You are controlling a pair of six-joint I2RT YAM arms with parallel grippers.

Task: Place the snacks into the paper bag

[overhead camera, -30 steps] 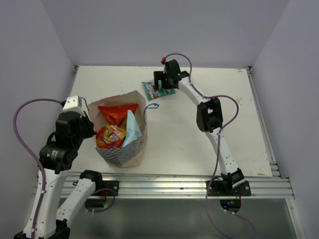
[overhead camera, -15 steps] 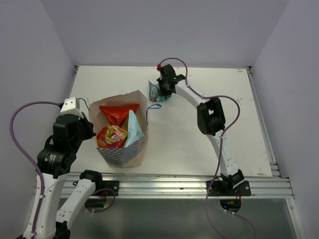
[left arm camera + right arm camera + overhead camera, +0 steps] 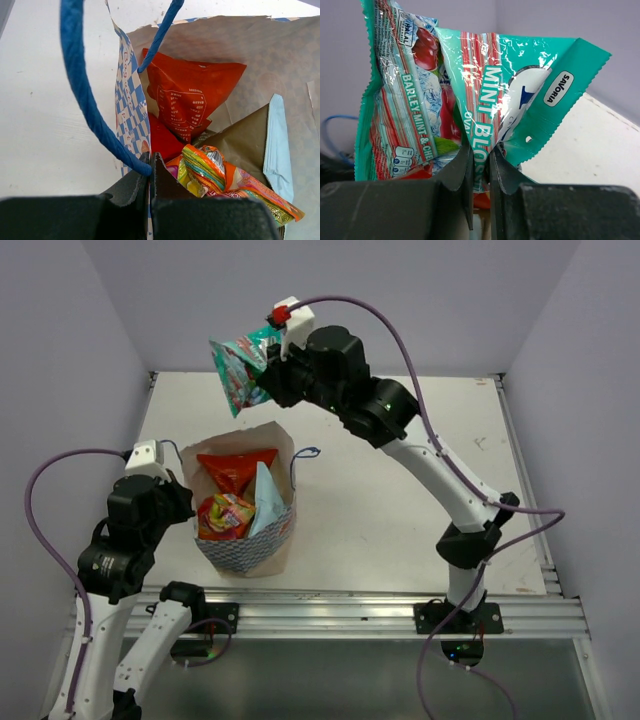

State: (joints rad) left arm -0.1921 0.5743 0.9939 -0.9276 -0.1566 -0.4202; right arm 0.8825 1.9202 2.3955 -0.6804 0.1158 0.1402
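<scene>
The paper bag (image 3: 240, 552) stands upright at the near left of the table, checkered outside. My left gripper (image 3: 150, 162) is shut on its left wall (image 3: 127, 100), beside the blue cord handle (image 3: 80, 95). Inside lie a red chip bag (image 3: 190, 97), a light-blue chip bag (image 3: 277, 145) and a red fruit-candy bag (image 3: 220, 172). High above the bag's far rim, my right gripper (image 3: 481, 152) is shut on a small teal packet (image 3: 485, 85), which hangs folded at the upper left of the top view (image 3: 238, 370).
The bag's other blue cord handle (image 3: 305, 453) droops over its far right corner onto the white table (image 3: 400, 490). Purple walls close in the table on three sides. A metal rail (image 3: 350, 605) runs along the near edge.
My right gripper shut on the teal packet at the back of the table, then lifted it up and to the left, above the bag's far side. The left arm has hardly moved.
</scene>
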